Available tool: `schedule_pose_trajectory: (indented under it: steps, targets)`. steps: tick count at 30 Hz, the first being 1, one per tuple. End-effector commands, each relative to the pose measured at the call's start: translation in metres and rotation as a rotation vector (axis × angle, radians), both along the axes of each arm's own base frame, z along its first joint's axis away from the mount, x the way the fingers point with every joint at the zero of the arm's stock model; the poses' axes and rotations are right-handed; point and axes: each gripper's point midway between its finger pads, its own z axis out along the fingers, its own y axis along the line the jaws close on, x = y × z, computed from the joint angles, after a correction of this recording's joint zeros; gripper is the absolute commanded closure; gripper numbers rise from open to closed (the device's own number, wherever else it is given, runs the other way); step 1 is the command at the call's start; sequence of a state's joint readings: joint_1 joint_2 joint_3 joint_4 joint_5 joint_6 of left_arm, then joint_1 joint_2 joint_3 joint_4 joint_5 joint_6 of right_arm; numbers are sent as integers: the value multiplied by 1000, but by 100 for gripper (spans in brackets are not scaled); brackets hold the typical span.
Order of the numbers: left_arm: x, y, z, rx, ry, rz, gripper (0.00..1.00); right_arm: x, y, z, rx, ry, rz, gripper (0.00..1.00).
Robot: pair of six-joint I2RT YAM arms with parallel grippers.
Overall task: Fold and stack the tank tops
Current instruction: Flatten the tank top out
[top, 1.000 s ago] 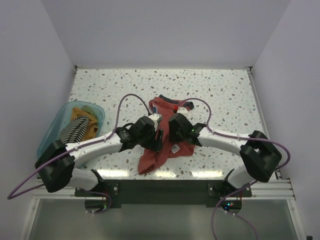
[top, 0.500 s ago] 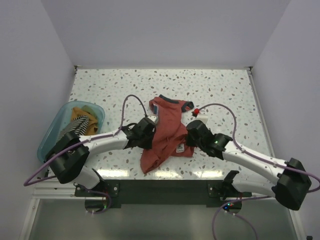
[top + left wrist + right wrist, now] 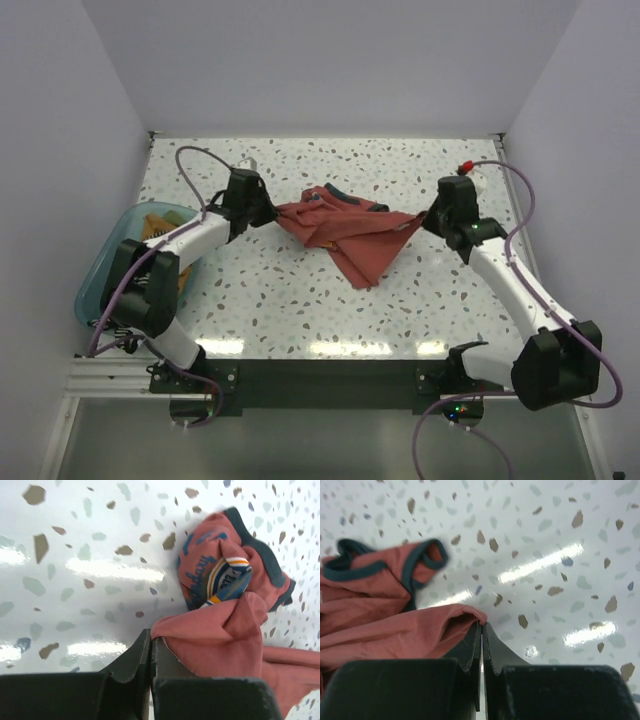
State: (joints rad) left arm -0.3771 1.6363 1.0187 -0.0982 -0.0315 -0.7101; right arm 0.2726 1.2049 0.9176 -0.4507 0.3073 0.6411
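The left tool [image 3: 268, 212] is pinched tight on one edge of the rust-red tank top [image 3: 345, 238] and the right tool [image 3: 424, 220] is clamped just as tight on the opposite edge; the top is strung between them across the middle of the surface [image 3: 300, 310], with a loose corner sagging toward the near side; whether the cloth hangs wholly clear of the surface I cannot tell; the left wrist view shows the navy trim and the blue-white graphic bunched up close to the jaws, so the garment is far from flat; the step in hand looks like spreading it out before any fold; to do it well, draw the two tools apart evenly and at matching height until the wrinkles ease, then lay the top down from the sagging corner outward so nothing doubles under; pull gently, since each grip is on a thin fold of cloth that could slip; the teal bin [image 3: 98, 272] sits at the near left, partly under the left arm, with a bit of mustard-orange cloth [image 3: 156, 222] showing inside
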Motion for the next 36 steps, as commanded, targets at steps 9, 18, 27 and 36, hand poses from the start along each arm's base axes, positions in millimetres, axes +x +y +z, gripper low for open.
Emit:
schedule_pose_trajectory:
  steps: [9, 18, 27, 36]
  targets:
    - [-52, 25, -33, -114, 91, 24, 84, -81, 64, -45, 215, 49, 283, 100]
    - [-81, 32, -1, -20, 30, 32, 46, -132, 59, -86, 171, 125, 280, 100]
    - [-110, -33, -22, -39, 72, 13, 53, -100, 69, -70, 108, 101, 306, 100]
    - [-85, -31, -38, 93, 63, 92, 46, -94, 72, -62, 99, 92, 323, 100]
